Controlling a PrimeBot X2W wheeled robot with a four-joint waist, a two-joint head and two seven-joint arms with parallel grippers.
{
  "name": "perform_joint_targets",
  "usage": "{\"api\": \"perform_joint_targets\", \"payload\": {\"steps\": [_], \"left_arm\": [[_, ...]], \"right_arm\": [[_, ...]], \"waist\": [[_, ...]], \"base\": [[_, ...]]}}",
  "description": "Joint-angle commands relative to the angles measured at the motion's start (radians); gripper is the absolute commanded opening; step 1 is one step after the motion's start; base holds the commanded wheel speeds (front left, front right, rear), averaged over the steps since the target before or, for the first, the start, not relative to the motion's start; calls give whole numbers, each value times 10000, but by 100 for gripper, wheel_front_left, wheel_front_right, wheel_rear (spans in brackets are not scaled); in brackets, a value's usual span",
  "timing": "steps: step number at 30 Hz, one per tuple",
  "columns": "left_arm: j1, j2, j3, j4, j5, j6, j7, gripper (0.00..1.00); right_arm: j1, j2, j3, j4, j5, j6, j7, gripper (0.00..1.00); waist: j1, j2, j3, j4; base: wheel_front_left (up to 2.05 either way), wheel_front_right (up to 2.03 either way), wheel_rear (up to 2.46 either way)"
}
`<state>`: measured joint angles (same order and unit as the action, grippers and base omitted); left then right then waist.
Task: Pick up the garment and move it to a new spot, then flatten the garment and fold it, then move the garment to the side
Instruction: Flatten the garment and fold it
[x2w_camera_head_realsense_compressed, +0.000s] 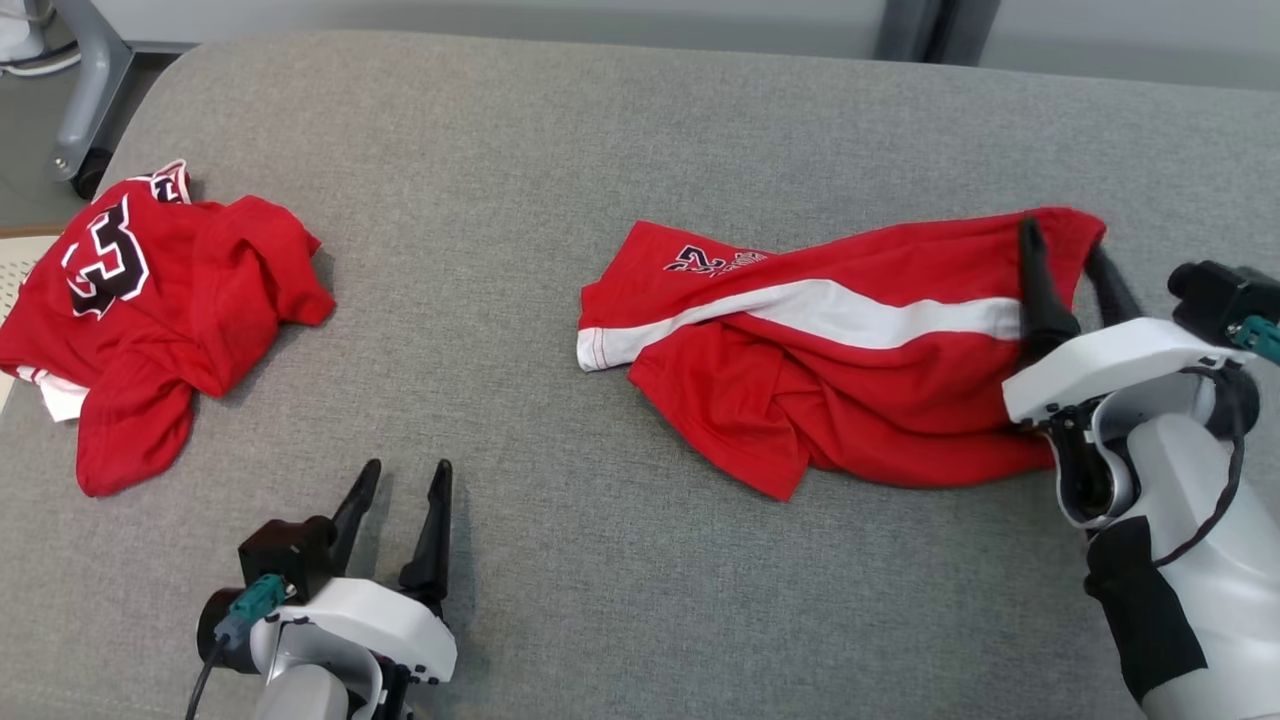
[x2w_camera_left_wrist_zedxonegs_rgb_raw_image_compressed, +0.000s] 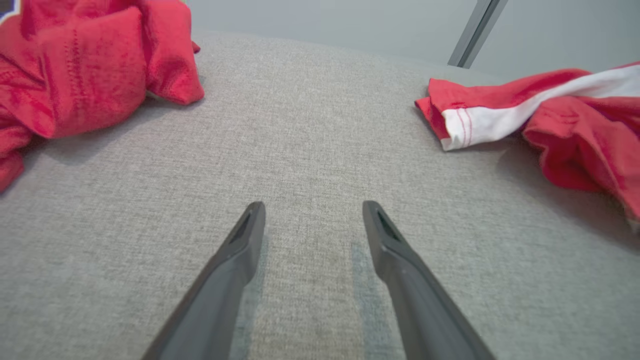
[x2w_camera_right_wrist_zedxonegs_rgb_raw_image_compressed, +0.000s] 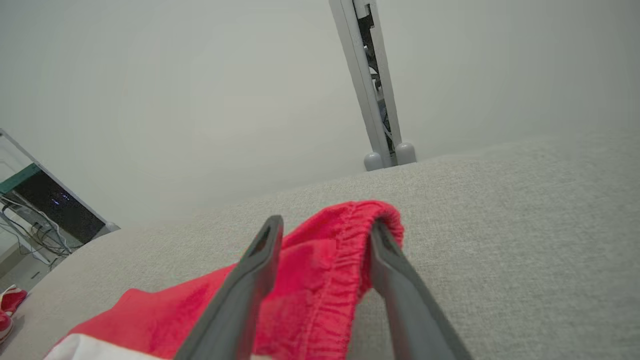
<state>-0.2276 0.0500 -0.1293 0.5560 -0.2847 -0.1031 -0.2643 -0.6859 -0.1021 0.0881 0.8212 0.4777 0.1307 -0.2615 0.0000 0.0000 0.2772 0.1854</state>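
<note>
Right gripper (x2w_camera_head_realsense_compressed: 1062, 238) fingers parted astride the waistband (x2w_camera_right_wrist_zedxonegs_rgb_raw_image_compressed: 345, 235) of the red shorts (x2w_camera_head_realsense_compressed: 850, 370), crumpled at the right of the grey pad (x2w_camera_head_realsense_compressed: 560, 150), nothing pinched, left gripper (x2w_camera_head_realsense_compressed: 407, 468) wide open and empty, so if I pull back now I think a finger snags the elastic and drags them.

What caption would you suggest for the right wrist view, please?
Right gripper, jaws open, straddling the elastic waistband of the red shorts on the grey cushion.
</note>
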Motion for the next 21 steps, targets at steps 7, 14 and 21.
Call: {"api": "perform_joint_targets", "payload": {"steps": [7,14,21], "left_arm": [[147,27,577,-413,180,170,-1,100],[650,28,1232,-718,402,364,-1,100],[1498,28,1654,-982,606,418,-1,100]], "right_arm": [[1461,87,-623,-2210,-2262,1,-27,100],[3298,405,-700,-3655,-3299,1,-26,100],[4666,483,-348,-4019,-3404,1,-27,100]], "waist": [[0,0,-795,-774],[0,0,-1610,-1487],[0,0,-2347,-1889]], "base": [[0,0,0],[0,0,0],[0,0,0]]}}
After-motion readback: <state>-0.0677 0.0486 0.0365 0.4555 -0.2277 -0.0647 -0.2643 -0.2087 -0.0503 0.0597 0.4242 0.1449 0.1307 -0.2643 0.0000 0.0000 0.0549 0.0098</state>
